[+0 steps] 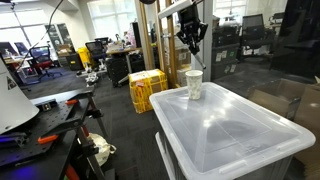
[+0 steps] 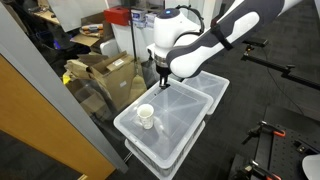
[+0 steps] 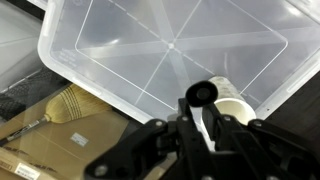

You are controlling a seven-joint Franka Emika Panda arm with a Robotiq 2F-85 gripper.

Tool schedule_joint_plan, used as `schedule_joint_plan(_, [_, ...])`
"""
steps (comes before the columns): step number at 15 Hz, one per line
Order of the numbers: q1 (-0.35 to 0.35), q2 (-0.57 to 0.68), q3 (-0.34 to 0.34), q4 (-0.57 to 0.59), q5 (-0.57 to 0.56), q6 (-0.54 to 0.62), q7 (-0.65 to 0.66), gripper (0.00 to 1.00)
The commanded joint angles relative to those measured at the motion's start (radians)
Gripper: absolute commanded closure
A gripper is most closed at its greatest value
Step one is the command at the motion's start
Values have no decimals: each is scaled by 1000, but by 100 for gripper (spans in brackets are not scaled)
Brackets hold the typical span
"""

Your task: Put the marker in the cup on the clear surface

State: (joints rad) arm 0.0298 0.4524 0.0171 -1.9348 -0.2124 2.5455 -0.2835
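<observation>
The cup [image 1: 194, 84] is a small whitish tumbler. It stands upright near a corner of the clear surface [image 1: 235, 135], a large translucent bin lid, and shows in both exterior views [image 2: 146, 116]. My gripper [image 1: 191, 40] hangs above the lid, higher than the cup, and is shut on the marker [image 3: 200, 94]. In the wrist view the marker's round black end points down between the fingers [image 3: 203, 118], and the cup's open rim [image 3: 233, 108] lies just beside it. In an exterior view the gripper [image 2: 163, 78] is over the lid [image 2: 185, 120], apart from the cup.
A yellow crate stands on the floor behind the bin. Cardboard boxes [image 2: 105, 75] sit beside it, also showing in the wrist view [image 3: 60, 125]. A cluttered workbench [image 1: 45, 125] is to one side. A glass partition [image 2: 60, 100] runs near the bin.
</observation>
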Motion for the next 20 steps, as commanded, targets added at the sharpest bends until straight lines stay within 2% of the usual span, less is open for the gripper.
schedule_joint_plan(1, [-9,-80,-25,-143,-16,109,68,95])
schedule_joint_plan(6, [-8,-80,-78,-208,-25,215,136,95])
schedule_joint_plan(14, [21,-42,-172,-217,-49,302,267,95])
schedule_joint_plan(20, [123,0,-311,-187,-157,313,477,95])
